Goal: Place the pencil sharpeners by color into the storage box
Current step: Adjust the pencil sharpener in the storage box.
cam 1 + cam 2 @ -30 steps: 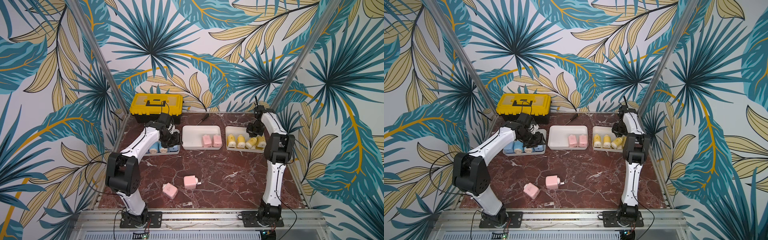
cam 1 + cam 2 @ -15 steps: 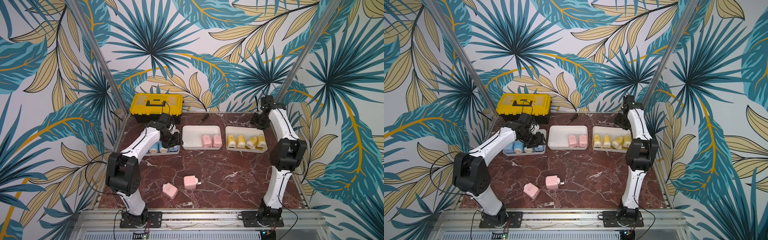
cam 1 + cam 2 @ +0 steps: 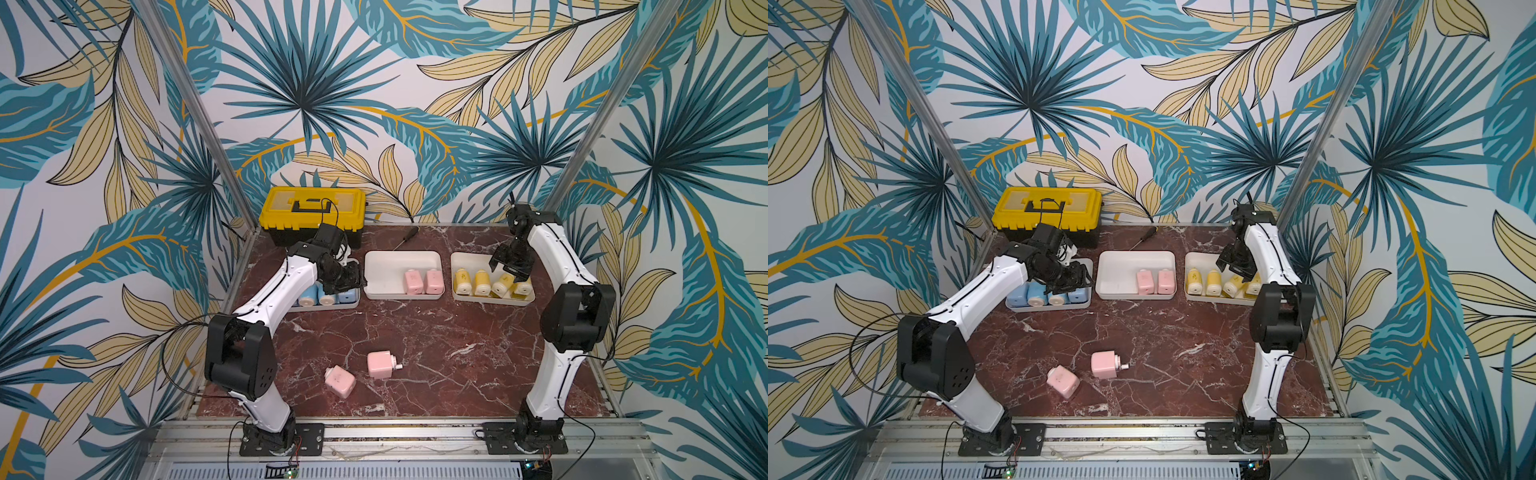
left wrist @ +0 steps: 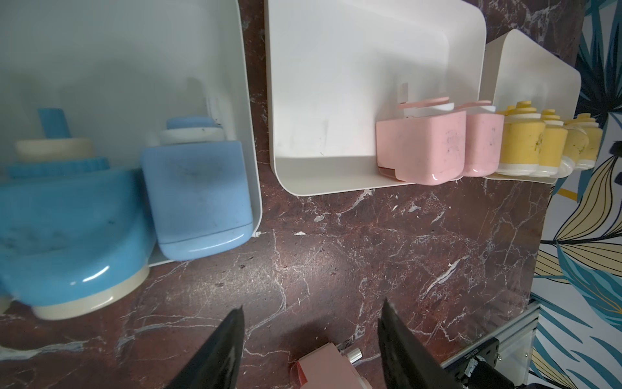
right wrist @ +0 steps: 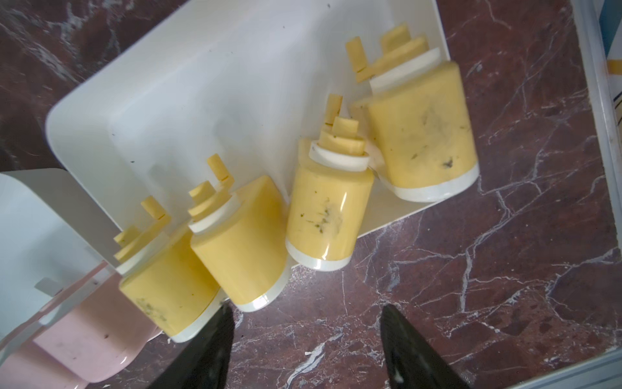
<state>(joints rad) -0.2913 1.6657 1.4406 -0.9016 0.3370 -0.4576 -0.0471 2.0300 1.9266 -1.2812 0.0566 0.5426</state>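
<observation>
Three white storage boxes stand in a row at the back. The left box [image 3: 328, 306] holds several blue pencil sharpeners [image 3: 324, 296], the middle box [image 3: 386, 270] two pink ones [image 3: 422, 281], the right box [image 3: 469, 259] several yellow ones [image 5: 330, 208]. Two more pink sharpeners [image 3: 381, 364] [image 3: 340, 379] lie loose on the front of the table. My left gripper [image 4: 313, 304] hangs open and empty over the right end of the blue box [image 3: 1077, 278]. My right gripper [image 5: 304, 308] hangs open and empty just above the yellow sharpeners [image 3: 509, 270].
A yellow toolbox [image 3: 311, 208] stands at the back left behind the left arm. A screwdriver [image 3: 409, 237] lies behind the middle box. The marble table [image 3: 436, 340] ends at metal rails in front and on the right.
My right gripper has opened; its elbow has swung outward. The left arm has moved slightly.
</observation>
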